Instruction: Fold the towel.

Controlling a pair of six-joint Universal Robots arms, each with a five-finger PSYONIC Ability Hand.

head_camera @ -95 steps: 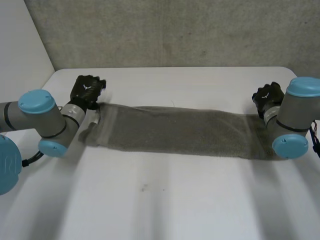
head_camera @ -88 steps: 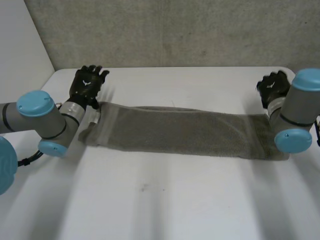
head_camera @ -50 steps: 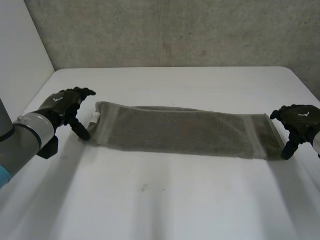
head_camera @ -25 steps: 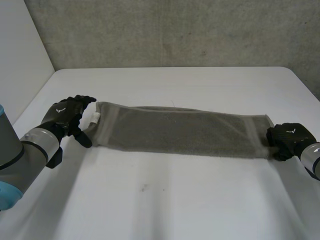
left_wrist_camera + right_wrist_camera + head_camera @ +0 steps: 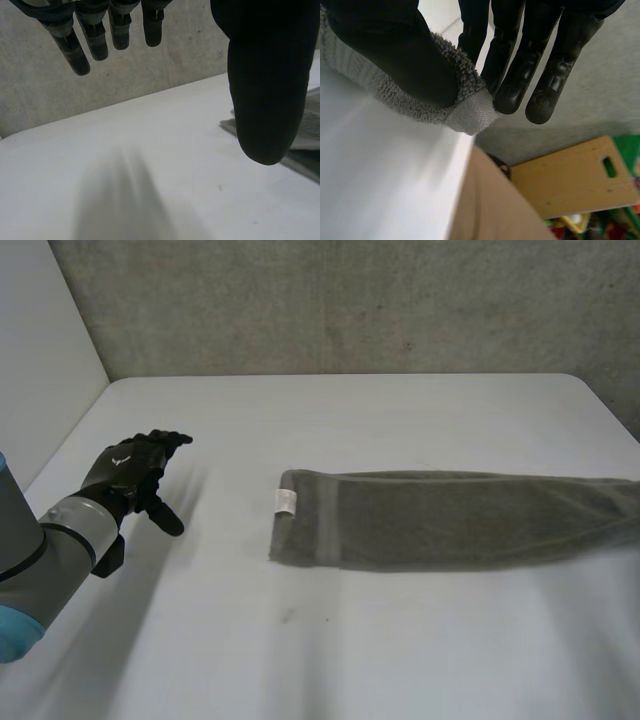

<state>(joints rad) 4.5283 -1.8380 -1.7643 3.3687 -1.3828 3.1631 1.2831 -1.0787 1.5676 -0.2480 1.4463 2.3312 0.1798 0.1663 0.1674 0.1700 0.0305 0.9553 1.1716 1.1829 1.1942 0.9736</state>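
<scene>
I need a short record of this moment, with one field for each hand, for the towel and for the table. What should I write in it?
towel: grey, lying flat as a long strip, with one end reaching the head view's edge on the right arm's side
tag: small and white, at the towel's free end
left hand: open, fingers straight, apart from the towel, holding nothing
right hand: thumb and fingers pinch a corner of the towel
table: white
</scene>
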